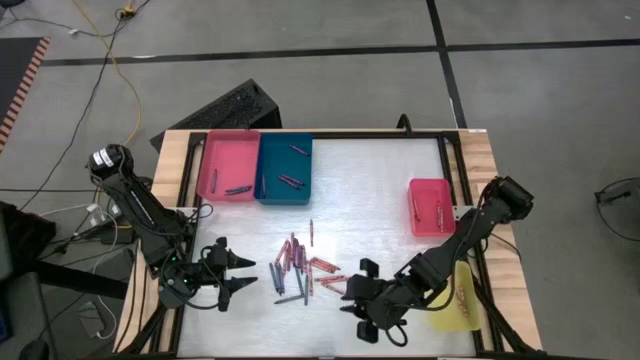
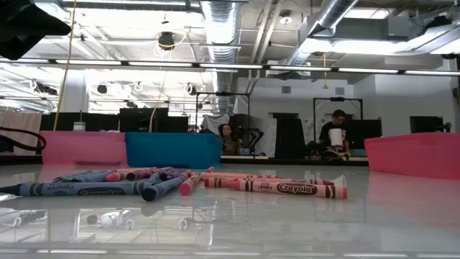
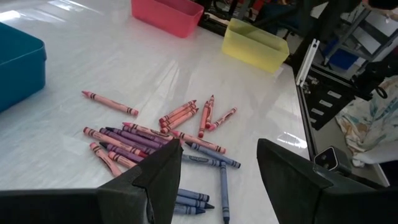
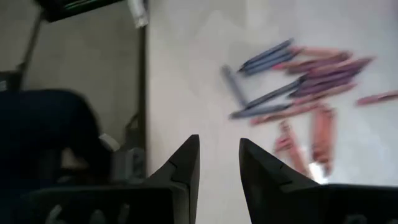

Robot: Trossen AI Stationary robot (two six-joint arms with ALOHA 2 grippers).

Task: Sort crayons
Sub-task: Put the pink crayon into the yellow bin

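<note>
Left claw: the left claw (image 1: 245,277) hovers well above the counter (image 1: 380,180), just to the left of the crayon pile (image 1: 305,268), tips aimed at it; fingers (image 3: 165,171) stand wide apart, nothing between them.
Right claw: the right claw (image 1: 363,310) is on the other side of the pile, right of it and nearer the front edge; a narrow gap shows between its fingers (image 4: 186,165), and they're empty, touching no crayon.
Crayon pile: there it is, mid-counter between the two claws, a loose scatter of red, pink, purple and blue sticks, some crossing each other, all lying flat.
Lone crayon: one red crayon (image 3: 110,103) lies apart from the pile, on its far side.
Yellow tray: the yellow tray (image 1: 455,300) sits right of the pile, near the front right corner, partly under the right arm.
Small pink tray: the small pink tray (image 1: 432,206) is behind and right of the pile, near the counter's right edge, a couple of crayons in it.
Blue tray: the blue tray (image 1: 285,168) stands behind the pile toward the back edge, a few dark crayons inside.
Large pink tray: the large pink tray (image 1: 228,164) touches the blue tray's left side, and holds a few sticks too.
Room: beyond the counter, a person (image 2: 333,135) is seen far back in the low view.
</note>
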